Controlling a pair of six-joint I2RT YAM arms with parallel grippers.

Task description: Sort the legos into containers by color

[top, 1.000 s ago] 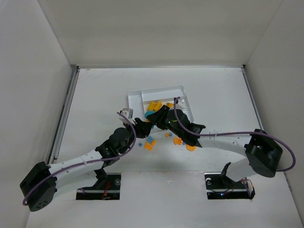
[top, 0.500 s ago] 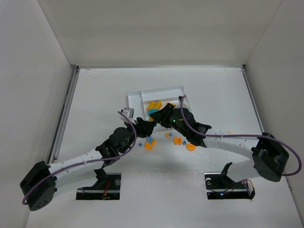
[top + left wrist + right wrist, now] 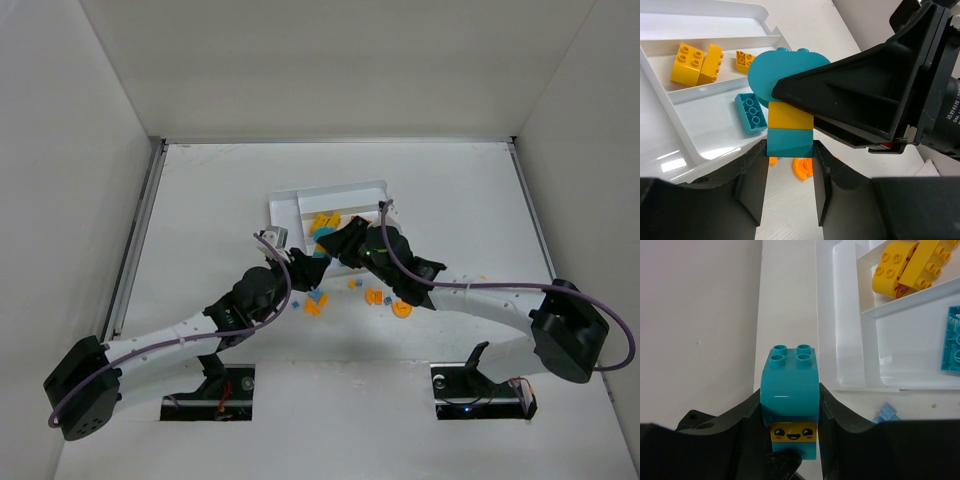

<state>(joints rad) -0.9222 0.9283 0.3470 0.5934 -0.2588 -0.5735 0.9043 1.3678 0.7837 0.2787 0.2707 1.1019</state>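
Note:
A stack of legos hangs between both grippers just in front of the tray (image 3: 285, 205): a teal rounded piece (image 3: 790, 380) on top, a yellow face brick (image 3: 792, 432) under it and a teal brick (image 3: 790, 142) at the bottom. My right gripper (image 3: 790, 405) is shut on the rounded piece. The tips of my left gripper (image 3: 790, 150) are shut on the bottom teal brick. Yellow legos (image 3: 695, 62) lie in one tray section, and a teal plate (image 3: 751, 112) lies in the section beside it.
Loose orange pieces (image 3: 385, 300) and a light blue piece (image 3: 886, 412) lie on the table in front of the tray. An orange curved piece (image 3: 802, 167) sits below the held stack. The right gripper's body (image 3: 880, 95) crowds close over my left fingers.
The right arm has carried the stack a little toward the tray. The left jaws closed in on the bottom teal brick.

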